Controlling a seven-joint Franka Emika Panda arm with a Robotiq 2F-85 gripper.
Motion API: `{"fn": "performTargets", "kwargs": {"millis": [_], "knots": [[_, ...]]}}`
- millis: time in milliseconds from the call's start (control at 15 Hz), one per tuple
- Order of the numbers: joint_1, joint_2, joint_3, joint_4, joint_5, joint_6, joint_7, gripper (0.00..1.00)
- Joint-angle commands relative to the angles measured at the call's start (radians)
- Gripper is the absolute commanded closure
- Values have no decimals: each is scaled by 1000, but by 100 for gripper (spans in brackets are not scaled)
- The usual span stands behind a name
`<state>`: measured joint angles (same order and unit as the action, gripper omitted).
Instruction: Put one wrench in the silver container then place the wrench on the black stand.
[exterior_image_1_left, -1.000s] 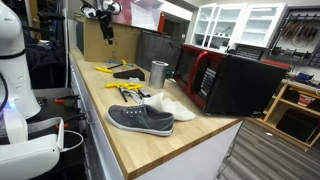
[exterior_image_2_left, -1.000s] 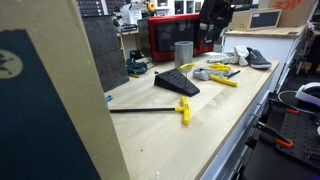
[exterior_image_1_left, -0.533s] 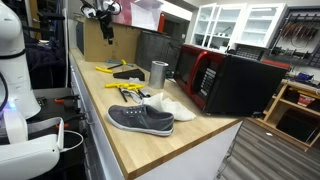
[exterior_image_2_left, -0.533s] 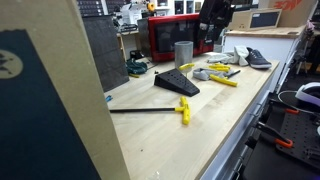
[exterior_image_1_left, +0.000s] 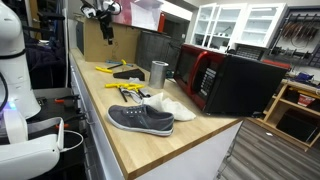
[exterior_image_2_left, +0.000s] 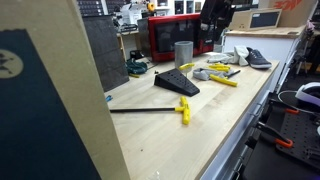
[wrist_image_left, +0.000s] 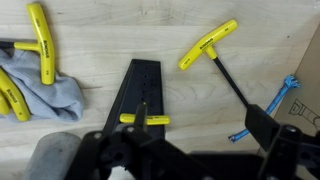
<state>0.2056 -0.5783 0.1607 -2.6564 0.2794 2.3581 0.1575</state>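
The black stand (wrist_image_left: 140, 85) lies on the wooden table and shows in both exterior views (exterior_image_1_left: 127, 75) (exterior_image_2_left: 173, 84). A short yellow-handled wrench (wrist_image_left: 146, 120) rests at its near end. A yellow T-handle wrench (wrist_image_left: 208, 45) lies to the right of the stand. More yellow wrenches (wrist_image_left: 40, 40) lie on a grey cloth at the left. The silver container (exterior_image_1_left: 158, 72) (exterior_image_2_left: 183, 52) stands upright by the stand; its rim shows at the wrist view's bottom left (wrist_image_left: 55, 155). My gripper (wrist_image_left: 200, 125) (exterior_image_1_left: 106, 35) is open and empty, high above the stand.
A red-fronted microwave (exterior_image_1_left: 215, 80) stands behind the container. A grey sneaker (exterior_image_1_left: 140, 120) and a white cloth (exterior_image_1_left: 170, 105) lie towards one end of the table. Blue cable pieces (wrist_image_left: 280, 100) lie right of the T-handle wrench.
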Motion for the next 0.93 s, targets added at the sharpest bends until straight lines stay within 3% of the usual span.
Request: {"fn": "performTargets", "kwargs": {"millis": [0,400,867], "knots": [[-18,-21,-51,19,-22,-74,-52,0],[-103,-41,-149,60,-88,-213,-113,0],[-177,22,-218,75,-117,-219,-193,0]]}}
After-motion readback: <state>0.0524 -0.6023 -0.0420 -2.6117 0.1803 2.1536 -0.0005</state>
